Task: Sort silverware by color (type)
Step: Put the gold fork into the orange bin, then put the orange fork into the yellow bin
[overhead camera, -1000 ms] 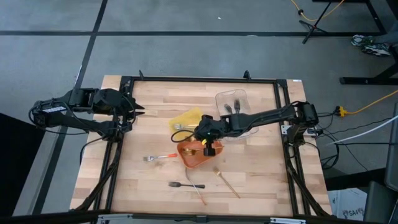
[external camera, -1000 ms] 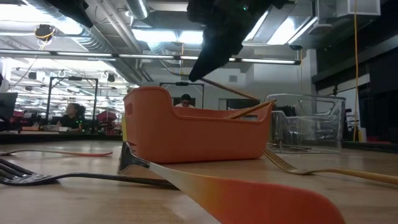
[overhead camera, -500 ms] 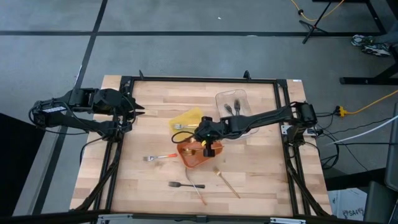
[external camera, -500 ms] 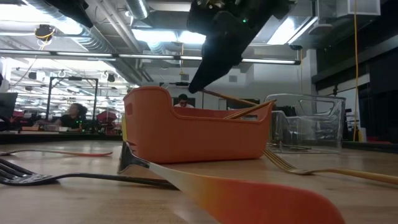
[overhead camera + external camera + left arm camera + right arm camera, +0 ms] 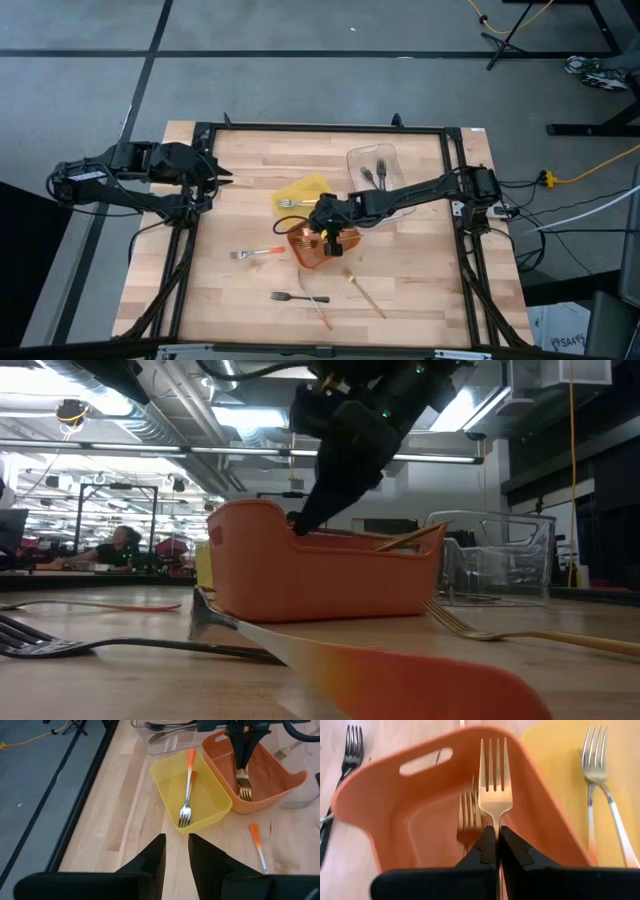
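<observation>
My right gripper (image 5: pixel 330 238) is down inside the orange tray (image 5: pixel 312 250), shut on a gold fork (image 5: pixel 495 775). A second gold fork (image 5: pixel 469 815) lies on that tray's floor. The yellow tray (image 5: pixel 192 802) beside it holds a silver fork with an orange handle (image 5: pixel 187 790). Dark forks lie in the clear tray (image 5: pixel 375 170). On the bare wood lie two orange-handled forks (image 5: pixel 255 253), a black fork (image 5: pixel 295 297) and a gold fork (image 5: pixel 365 292). My left gripper (image 5: pixel 176 855) waits open at the table's left edge, nothing between its fingers. My right gripper pinches the gold fork's handle just behind its head (image 5: pixel 495 822) between its two fingers. The fingers slant down from the table's right and lie along the fork. Its tines (image 5: pixel 245 794) point ahead and down into the orange tray; whether they touch the floor I cannot tell.
The three trays stand close together at the table's middle. A black frame (image 5: pixel 200 130) runs around the tabletop. A long gold fork (image 5: pixel 520 632) lies near the orange tray in the low view. People sit in the room far behind the table.
My right gripper has gone down with the gold fork, from above the orange tray's rim to inside the tray, staying shut on it. The fork's tines have come down close to the tray's floor.
</observation>
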You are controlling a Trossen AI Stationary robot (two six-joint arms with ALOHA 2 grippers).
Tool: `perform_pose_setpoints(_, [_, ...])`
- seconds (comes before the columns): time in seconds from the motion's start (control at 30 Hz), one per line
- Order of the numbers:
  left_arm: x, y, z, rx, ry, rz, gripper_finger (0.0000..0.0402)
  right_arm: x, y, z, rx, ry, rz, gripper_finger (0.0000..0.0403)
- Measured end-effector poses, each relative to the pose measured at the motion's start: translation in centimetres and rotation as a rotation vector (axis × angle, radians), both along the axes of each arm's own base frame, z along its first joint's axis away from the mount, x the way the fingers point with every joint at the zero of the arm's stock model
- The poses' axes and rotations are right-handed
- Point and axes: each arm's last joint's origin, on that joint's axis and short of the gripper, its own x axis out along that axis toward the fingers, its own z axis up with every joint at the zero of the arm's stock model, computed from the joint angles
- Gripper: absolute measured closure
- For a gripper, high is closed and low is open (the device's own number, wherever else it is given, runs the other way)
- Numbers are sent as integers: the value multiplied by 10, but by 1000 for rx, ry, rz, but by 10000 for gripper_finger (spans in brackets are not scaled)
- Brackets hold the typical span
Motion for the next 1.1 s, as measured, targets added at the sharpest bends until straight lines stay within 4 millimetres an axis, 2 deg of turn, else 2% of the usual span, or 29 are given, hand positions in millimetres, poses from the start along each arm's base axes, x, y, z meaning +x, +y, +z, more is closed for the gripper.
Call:
perform_pose_setpoints(0.43, [0,0,0,6,4,-5,324,7,1,-21,-5,29,1,402])
perform_pose_setpoints(0.73, [0,0,0,6,4,-6,324,7,1,-23,-7,37,1,400])
perform_pose_setpoints(1.1, [0,0,0,6,6,-6,324,7,1,-23,-5,36,-1,314])
